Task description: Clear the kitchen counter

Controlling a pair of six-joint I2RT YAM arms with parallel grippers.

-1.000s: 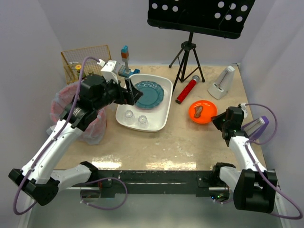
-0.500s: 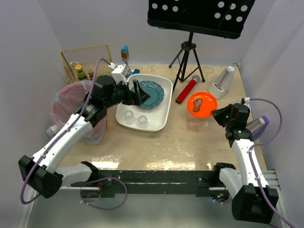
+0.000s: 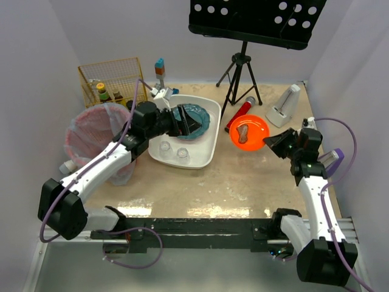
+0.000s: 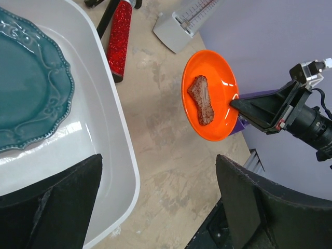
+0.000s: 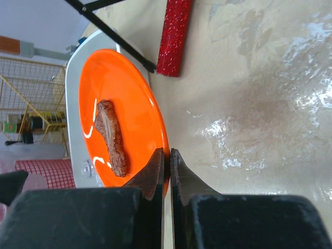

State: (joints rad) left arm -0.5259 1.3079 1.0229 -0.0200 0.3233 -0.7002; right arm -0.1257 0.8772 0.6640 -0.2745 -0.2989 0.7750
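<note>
Evidently a carry step: the right hand (image 5: pixel 167 165) is pinched tight on the near rim of the orange plate (image 5: pixel 124 119) and holds it off the beige counter surface (image 3: pixel 231 182). I judge the edge grip is chosen so the brown food piece (image 5: pixel 111 137) rides undisturbed on top. The left hand (image 4: pixel 158 207) hangs spread wide and empty over the white tub (image 4: pixel 116 129), beside the teal plate (image 4: pixel 26 88) lying inside, while the surface itself stretches across the whole area ahead of both arm bases.

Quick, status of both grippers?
Left gripper: open, empty.
Right gripper: shut on the orange plate rim.
</note>
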